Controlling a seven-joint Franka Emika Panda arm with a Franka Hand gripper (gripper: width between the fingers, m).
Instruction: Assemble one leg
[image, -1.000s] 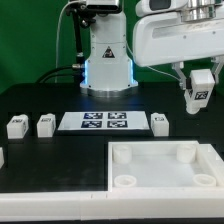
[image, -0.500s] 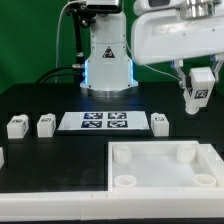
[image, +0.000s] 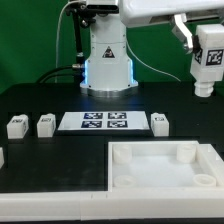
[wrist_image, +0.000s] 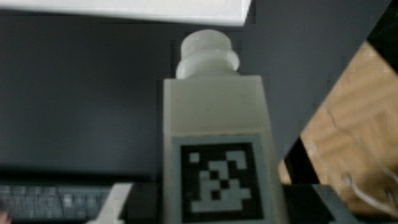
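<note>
**Leg held aloft above the tabletop**

The end effector (image: 200, 35) is clamped on a leg (image: 209, 58) and holds it high in the air at the exterior view's right, clear of everything below. The leg hangs close to upright, with its tag (image: 212, 55) facing the exterior camera and its narrower peg end (image: 203, 90) pointing down.

In the wrist view the leg (wrist_image: 214, 120) fills the middle of the picture. Its tag (wrist_image: 222, 182) lies near the camera and its rounded peg (wrist_image: 208, 48) is at the far end. The fingers themselves are hard to make out there.

On the black tabletop (image: 60, 165) four more legs lie loose. Two (image: 16, 126) (image: 45, 125) are just beside each other at the exterior view's left of the marker board (image: 104, 121), one (image: 159, 123) is at its right, and one is partly cut off at the view's left edge. The white panel (image: 165, 165), with round corner sockets, lies in front of the board.
</note>
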